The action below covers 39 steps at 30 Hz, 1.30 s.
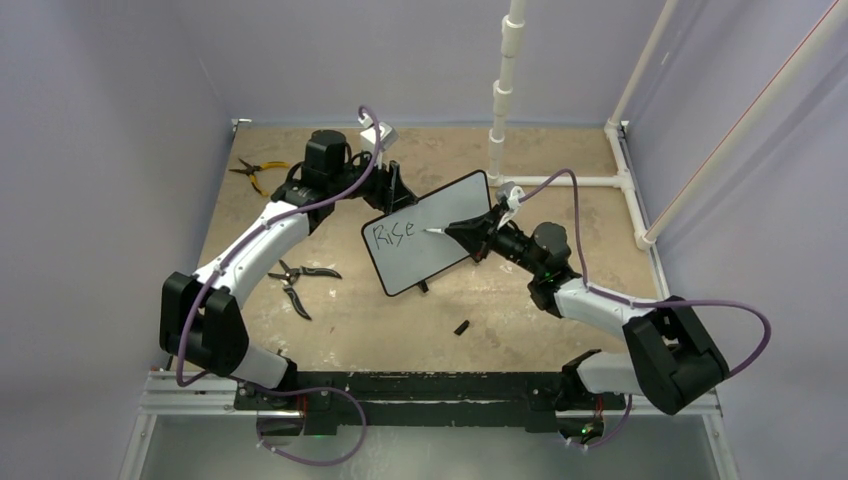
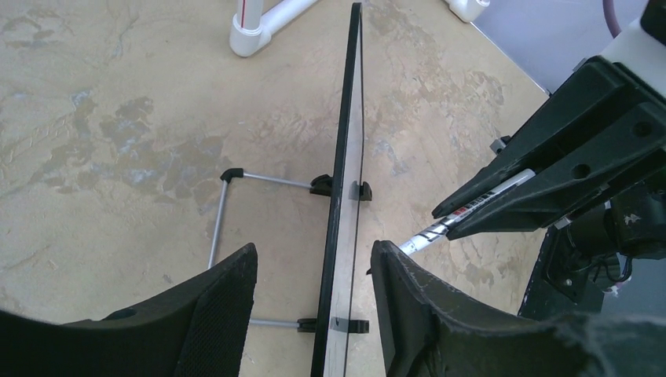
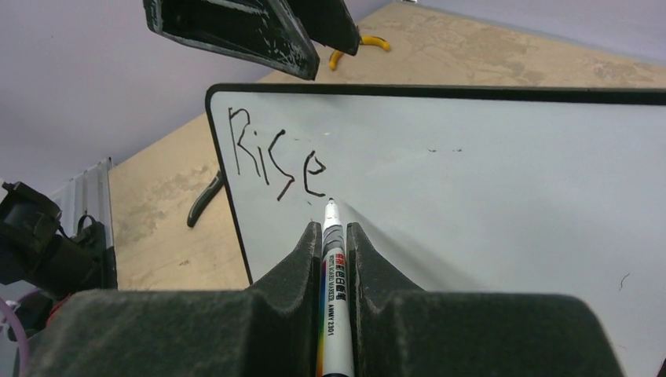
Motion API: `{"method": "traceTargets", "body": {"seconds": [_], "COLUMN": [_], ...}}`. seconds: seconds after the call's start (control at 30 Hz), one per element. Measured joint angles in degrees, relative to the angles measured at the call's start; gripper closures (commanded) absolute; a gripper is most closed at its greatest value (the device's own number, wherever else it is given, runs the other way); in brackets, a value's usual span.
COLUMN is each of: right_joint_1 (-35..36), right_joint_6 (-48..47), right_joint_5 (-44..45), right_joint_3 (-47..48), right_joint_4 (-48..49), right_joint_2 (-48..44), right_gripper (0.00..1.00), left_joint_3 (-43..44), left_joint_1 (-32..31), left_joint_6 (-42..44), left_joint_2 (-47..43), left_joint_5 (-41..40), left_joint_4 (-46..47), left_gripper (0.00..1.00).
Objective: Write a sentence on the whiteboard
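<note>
The upper edge of the whiteboard [image 1: 430, 262], stood on edge in the middle of the table [image 1: 350, 330] between the arms, is straddled by the left gripper [image 2: 314, 250]; its jaws are held partly apart, with a clear gap at one finger, so nothing is clamped. If the board is pressed by the pen while unpinched, it could be rocked or slid and the next letter skewed or smeared. Only "Rise" is written of the sentence [image 3: 275, 161]. Just right of it the marker [image 3: 334, 275], with "ANMY 2301" legible on its barrel, is pinched tight in the right gripper [image 3: 332, 229], tip at the board.
</note>
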Motion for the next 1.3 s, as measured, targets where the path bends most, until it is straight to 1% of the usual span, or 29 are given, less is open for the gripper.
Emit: {"method": "traceTargets", "body": {"seconds": [0.3,0.63,0.8,1.07,1.3], "right_joint_1": [-0.02,-0.02,-0.02,-0.02,-0.02], "right_joint_6": [-0.11,-0.07,-0.09,-0.09,-0.26], "right_joint_5": [0.15,0.2,0.24,0.24,-0.07], "right_joint_3": [0.74,1.88,2.01,2.16,2.16], "right_joint_4": [-0.17,-0.15,-0.22,-0.63,-0.87], "right_joint_2": [2.73,4.94,5.27,5.29,5.27], "right_gripper": [1.0,1.0,1.0,1.0,1.0], "left_joint_3": [-0.04,-0.83,-0.85,-0.87,-0.87], "left_joint_1": [-0.68,-1.05,-1.07,-1.07,-1.09], "left_joint_6": [-0.07,-0.11,-0.09,-0.11,-0.11], "left_joint_2": [1.27,1.92,2.27,2.64,2.82], "left_joint_5": [0.5,1.25,1.49,1.57,1.7], "left_joint_4": [0.72,1.2,1.62,1.77,2.01], "left_gripper": [0.54,0.71,0.77,0.81,0.81]}}
